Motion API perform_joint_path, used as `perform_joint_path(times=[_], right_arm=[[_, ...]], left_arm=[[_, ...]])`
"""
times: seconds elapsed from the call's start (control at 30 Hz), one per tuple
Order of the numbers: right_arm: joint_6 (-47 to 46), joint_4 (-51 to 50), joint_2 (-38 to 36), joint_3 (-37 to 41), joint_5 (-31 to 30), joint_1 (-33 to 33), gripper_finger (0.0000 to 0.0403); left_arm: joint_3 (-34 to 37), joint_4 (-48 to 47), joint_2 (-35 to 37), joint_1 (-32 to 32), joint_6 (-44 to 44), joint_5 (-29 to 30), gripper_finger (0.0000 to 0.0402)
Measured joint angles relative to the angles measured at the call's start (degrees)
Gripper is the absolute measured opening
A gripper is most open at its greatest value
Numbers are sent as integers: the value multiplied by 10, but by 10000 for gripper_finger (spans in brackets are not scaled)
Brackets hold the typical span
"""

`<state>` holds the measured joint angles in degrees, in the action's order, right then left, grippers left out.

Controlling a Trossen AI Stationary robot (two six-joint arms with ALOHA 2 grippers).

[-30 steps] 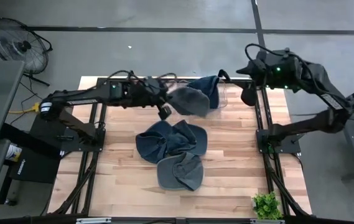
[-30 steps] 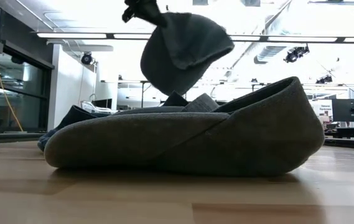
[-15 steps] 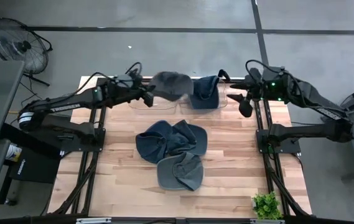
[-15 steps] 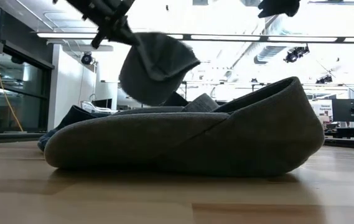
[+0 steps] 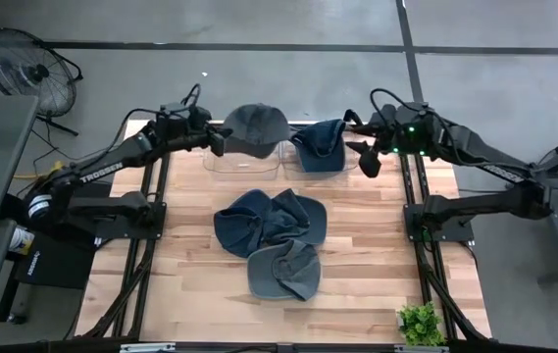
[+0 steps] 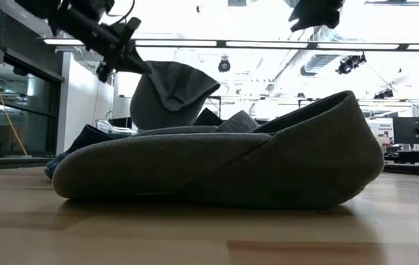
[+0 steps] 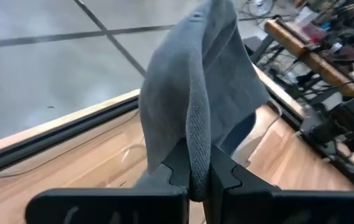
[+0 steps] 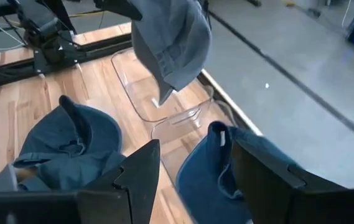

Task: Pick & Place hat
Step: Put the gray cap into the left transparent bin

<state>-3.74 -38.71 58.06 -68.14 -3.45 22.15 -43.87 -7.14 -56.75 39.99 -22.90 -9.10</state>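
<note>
Clamping a fold of the grey hat [image 5: 252,129], the left gripper [image 5: 212,144] holds it in the air above the clear bin [image 5: 242,163] at the table's [image 5: 357,284] far edge. Beside it, a blue hat [image 5: 320,145] sits in a second clear bin [image 8: 183,119]. Nearer the middle lie 2 more blue hats [image 5: 269,222] and 1 grey one [image 5: 284,271]. Further right, the right gripper [image 5: 368,159] hovers with its fingers apart, holding nothing.
</note>
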Motion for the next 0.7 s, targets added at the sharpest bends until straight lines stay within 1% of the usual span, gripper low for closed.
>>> perform_joint_path(times=[0.1,0.3,0.4,0.53,0.7], right_arm=[[-17,0,17,0,0,0,195],[-37,1,38,0,-6,0,195],[-38,7,43,0,-17,0,195],[-39,16,45,0,-27,0,195],[-43,29,47,0,-29,0,195]], left_arm=[[32,64,0,36,-4,-59,5],[92,155,0,91,-32,-139,5],[124,196,0,105,-49,-151,5],[175,283,0,115,-91,-166,5],[230,338,-1,119,-135,-152,5]])
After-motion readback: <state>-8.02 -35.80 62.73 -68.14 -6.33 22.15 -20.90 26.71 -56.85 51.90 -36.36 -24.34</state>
